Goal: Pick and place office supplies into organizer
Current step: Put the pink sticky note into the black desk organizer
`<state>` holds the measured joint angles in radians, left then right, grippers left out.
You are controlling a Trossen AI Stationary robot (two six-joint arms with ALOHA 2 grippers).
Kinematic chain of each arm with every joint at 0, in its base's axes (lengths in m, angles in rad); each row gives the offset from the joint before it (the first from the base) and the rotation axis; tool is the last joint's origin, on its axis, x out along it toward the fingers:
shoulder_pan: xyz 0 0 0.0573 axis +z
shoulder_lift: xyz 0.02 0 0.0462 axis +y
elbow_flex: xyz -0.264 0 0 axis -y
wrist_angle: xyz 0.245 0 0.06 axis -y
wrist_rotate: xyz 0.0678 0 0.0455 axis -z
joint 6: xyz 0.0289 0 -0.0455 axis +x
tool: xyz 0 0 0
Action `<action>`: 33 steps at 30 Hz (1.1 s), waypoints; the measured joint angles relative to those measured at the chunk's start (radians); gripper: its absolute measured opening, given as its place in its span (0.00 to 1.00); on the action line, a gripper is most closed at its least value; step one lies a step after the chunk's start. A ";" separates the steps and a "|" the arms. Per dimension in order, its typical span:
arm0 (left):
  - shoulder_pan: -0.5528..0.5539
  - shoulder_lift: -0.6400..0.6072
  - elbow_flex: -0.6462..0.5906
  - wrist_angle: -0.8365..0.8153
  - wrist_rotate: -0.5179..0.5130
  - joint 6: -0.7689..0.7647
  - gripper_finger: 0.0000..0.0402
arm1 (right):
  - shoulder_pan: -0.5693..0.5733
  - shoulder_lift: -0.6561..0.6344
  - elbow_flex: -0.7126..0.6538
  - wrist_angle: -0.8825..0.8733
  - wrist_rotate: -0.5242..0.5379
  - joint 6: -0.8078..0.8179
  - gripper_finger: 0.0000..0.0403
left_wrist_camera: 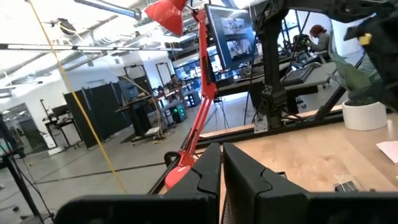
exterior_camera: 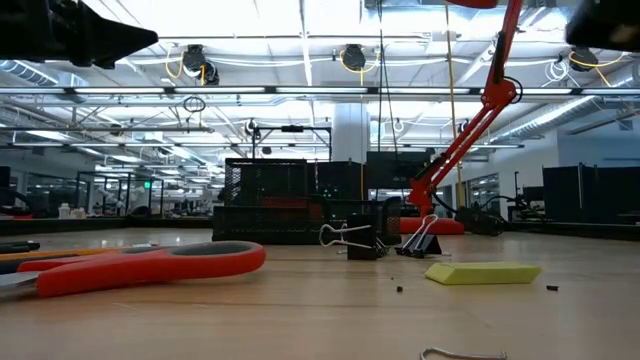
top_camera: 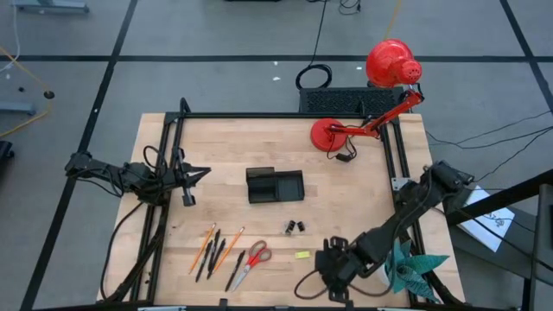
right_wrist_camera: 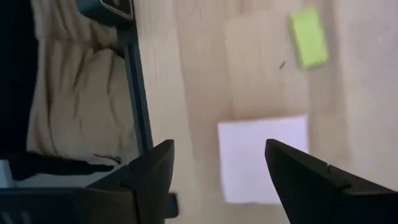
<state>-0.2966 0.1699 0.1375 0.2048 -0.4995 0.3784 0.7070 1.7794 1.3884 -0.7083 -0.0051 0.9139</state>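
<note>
Hovering over the table's front edge, our right gripper [right_wrist_camera: 217, 171] spreads its fingers wide above the sticky-note pad [right_wrist_camera: 262, 158], a flat pale square lying between them (empty so far). Just beyond lies the small yellow piece [right_wrist_camera: 308, 37], matte and blocky. Farther back, the black organizer [top_camera: 275, 185] sits mid-table; our left gripper [top_camera: 192, 175] waits clenched and empty beside it.

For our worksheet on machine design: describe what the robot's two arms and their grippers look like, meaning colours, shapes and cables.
Both arms are dark, nearly black, built of jointed segments with black cables looping along them. The left gripper tapers to a point; its fingers are angular, matte black wedges. The right gripper has two flat, dark fingers with slanted tips. No markings are visible.
</note>
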 joint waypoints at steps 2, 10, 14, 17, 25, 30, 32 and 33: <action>0.000 0.000 0.000 -0.003 0.000 -0.036 0.06 | 0.016 0.021 0.000 -0.001 0.004 0.037 0.61; 0.000 0.000 0.000 -0.008 0.001 -0.120 0.06 | 0.068 0.053 0.000 -0.153 0.145 0.079 0.60; 0.000 0.000 0.000 -0.023 0.001 -0.120 0.06 | 0.065 0.047 -0.001 -0.145 0.188 0.094 0.58; 0.000 0.001 0.000 -0.031 0.001 -0.100 0.06 | 0.065 0.042 -0.001 -0.085 0.179 0.095 0.57; 0.000 0.002 0.000 -0.032 0.001 -0.092 0.06 | 0.040 0.047 -0.015 0.118 0.207 0.068 0.57; 0.000 0.002 0.000 -0.069 0.001 -0.091 0.06 | 0.101 0.079 0.009 0.103 0.161 0.136 0.56; 0.000 0.002 0.000 -0.076 0.001 -0.092 0.06 | 0.120 0.102 0.057 0.031 0.161 0.163 0.56; 0.000 0.003 0.000 -0.076 0.001 -0.093 0.06 | 0.127 0.117 0.093 -0.018 0.162 0.179 0.56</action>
<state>-0.2966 0.1725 0.1375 0.1287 -0.4988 0.2855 0.8338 1.8968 1.4809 -0.7262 0.1572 1.0925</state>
